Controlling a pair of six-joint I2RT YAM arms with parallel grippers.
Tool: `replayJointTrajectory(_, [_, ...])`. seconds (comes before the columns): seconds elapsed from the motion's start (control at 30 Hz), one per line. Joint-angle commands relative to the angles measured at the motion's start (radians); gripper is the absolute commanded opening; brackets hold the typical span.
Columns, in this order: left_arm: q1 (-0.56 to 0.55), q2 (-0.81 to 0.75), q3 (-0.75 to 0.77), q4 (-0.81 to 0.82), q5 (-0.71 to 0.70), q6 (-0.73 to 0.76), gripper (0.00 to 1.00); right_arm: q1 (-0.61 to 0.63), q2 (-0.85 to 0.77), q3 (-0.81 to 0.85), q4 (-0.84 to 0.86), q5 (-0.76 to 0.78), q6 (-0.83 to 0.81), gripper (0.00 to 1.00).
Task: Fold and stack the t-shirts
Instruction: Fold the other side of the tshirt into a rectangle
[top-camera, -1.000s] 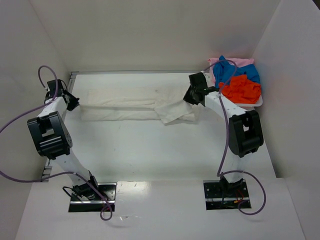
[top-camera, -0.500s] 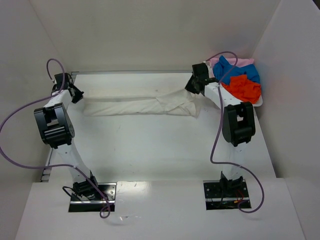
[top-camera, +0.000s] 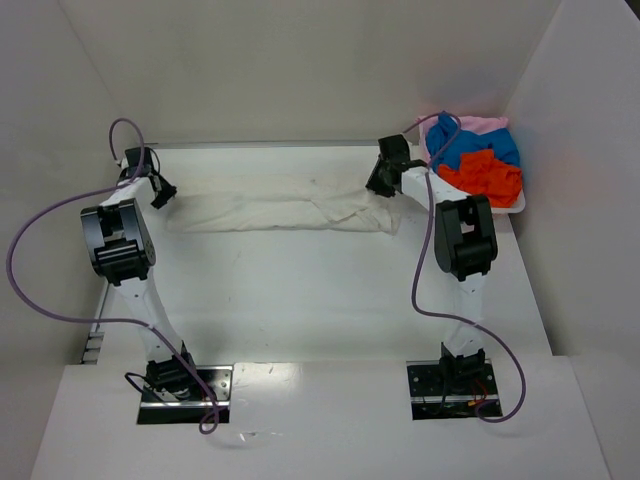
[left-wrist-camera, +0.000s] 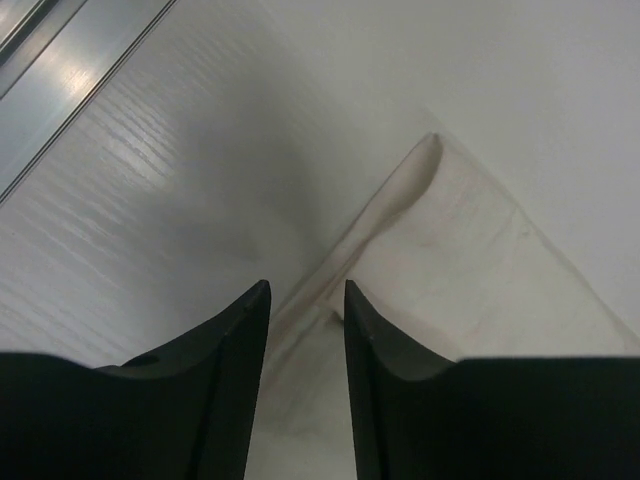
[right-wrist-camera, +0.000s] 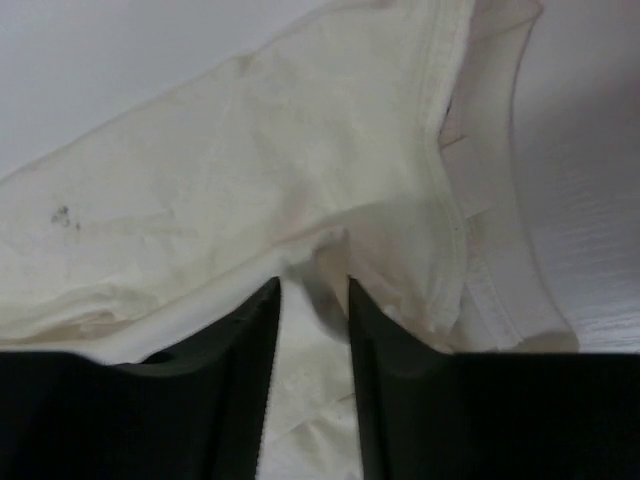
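The large off-white t-shirt (top-camera: 285, 212) lies stretched in a long band across the back of the table. My left gripper (top-camera: 162, 193) is at its left end, and the cloth edge (left-wrist-camera: 470, 260) runs between the nearly closed jaws (left-wrist-camera: 303, 290). My right gripper (top-camera: 378, 186) is at the shirt's right end, and the cloth (right-wrist-camera: 250, 150) lies loose between the opening jaws (right-wrist-camera: 313, 285). The blue (top-camera: 470, 145), orange-red (top-camera: 485, 175) and pale pink (top-camera: 480, 123) shirts lie heaped at the back right.
The coloured shirts lie in a shallow white tray (top-camera: 505, 208) in the back right corner. White walls close in the back and both sides. A metal rail (left-wrist-camera: 60, 70) runs along the table's left edge. Purple cables loop off both arms.
Both grippers have moved toward the back wall with the shirt ends. The off-white shirt has been pulled back and straightened, and its rumpled right flap now lies flatter.
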Motion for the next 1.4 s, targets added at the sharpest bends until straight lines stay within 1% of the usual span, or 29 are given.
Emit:
replayJointTrajectory(0.0, [0.006,0.003,0.043,0.036,-0.025,0.024,0.45,-0.011,-0.015,0.057,0.064,0.007,-0.044,0.44])
replayJointTrajectory(0.07, [0.006,-0.023,0.054,0.048,0.001,0.057,0.52,-0.011,-0.041,0.071,0.064,0.007,-0.078,0.52])
replayJointTrajectory(0.1, [0.006,-0.034,0.054,0.058,0.027,0.076,0.61,-0.011,-0.041,0.071,0.064,0.007,-0.089,0.56])
replayJointTrajectory(0.13, [0.006,-0.046,0.054,0.068,0.054,0.094,0.66,-0.011,-0.056,0.086,0.047,-0.002,-0.110,0.68])
replayJointTrajectory(0.17, [0.006,-0.075,0.054,0.068,0.085,0.106,0.72,-0.011,-0.079,0.096,0.038,-0.002,-0.110,0.74])
replayJointTrajectory(0.23, [-0.012,-0.113,0.054,0.095,0.111,0.140,0.80,-0.011,-0.116,0.085,0.038,-0.002,-0.121,0.79])
replayJointTrajectory(0.27, [-0.012,-0.161,0.044,0.108,0.145,0.154,0.89,-0.011,-0.165,0.050,0.038,-0.019,-0.121,0.84])
replayJointTrajectory(0.33, [-0.041,-0.213,-0.001,0.135,0.157,0.180,0.97,-0.011,-0.214,0.004,0.068,-0.065,-0.121,0.88])
replayJointTrajectory(0.37, [-0.052,-0.263,-0.016,0.135,0.157,0.192,1.00,-0.011,-0.234,-0.040,0.081,-0.079,-0.121,0.90])
replayJointTrajectory(0.43, [-0.090,-0.310,-0.058,0.144,0.211,0.235,1.00,-0.011,-0.283,-0.082,0.081,-0.100,-0.112,0.92])
replayJointTrajectory(0.47, [-0.105,-0.351,-0.068,0.144,0.231,0.249,1.00,0.004,-0.283,-0.110,0.072,-0.109,-0.112,0.92])
replayJointTrajectory(0.5, [-0.121,-0.369,-0.081,0.135,0.275,0.266,1.00,0.021,-0.292,-0.110,0.058,-0.109,-0.112,0.92])
replayJointTrajectory(0.53, [-0.136,-0.386,-0.093,0.116,0.286,0.301,1.00,0.032,-0.293,-0.124,0.046,-0.109,-0.112,0.93])
replayJointTrajectory(0.57, [-0.176,-0.417,-0.122,0.097,0.286,0.311,1.00,0.044,-0.293,-0.145,0.046,-0.109,-0.112,0.93])
replayJointTrajectory(0.67, [-0.233,-0.475,-0.189,0.071,0.257,0.311,1.00,0.096,-0.293,-0.199,0.055,-0.122,-0.112,0.93])
replayJointTrajectory(0.7, [-0.233,-0.491,-0.257,0.071,0.248,0.295,1.00,0.108,-0.293,-0.211,0.064,-0.122,-0.092,0.93])
replayJointTrajectory(0.77, [-0.245,-0.514,-0.327,0.098,0.260,0.272,1.00,0.147,-0.293,-0.225,0.078,-0.131,-0.077,0.93])
replayJointTrajectory(0.83, [-0.245,-0.526,-0.387,0.098,0.295,0.272,1.00,0.177,-0.256,-0.225,0.087,-0.131,-0.052,0.93])
replayJointTrajectory(1.03, [-0.264,-0.505,-0.403,0.086,0.295,0.295,1.00,0.199,-0.185,-0.225,0.098,-0.134,-0.011,0.91])
replayJointTrajectory(1.07, [-0.264,-0.494,-0.403,0.086,0.295,0.304,1.00,0.199,-0.170,-0.225,0.107,-0.134,-0.010,0.87])
replayJointTrajectory(1.2, [-0.264,-0.466,-0.403,0.086,0.286,0.304,1.00,0.199,-0.132,-0.200,0.076,-0.091,0.002,0.84])
replayJointTrajectory(1.23, [-0.264,-0.457,-0.403,0.086,0.286,0.304,1.00,0.199,-0.132,-0.200,0.076,-0.077,0.011,0.81])
replayJointTrajectory(1.37, [-0.264,-0.422,-0.392,0.097,0.277,0.285,1.00,0.199,-0.101,-0.188,0.085,-0.066,0.022,0.76])
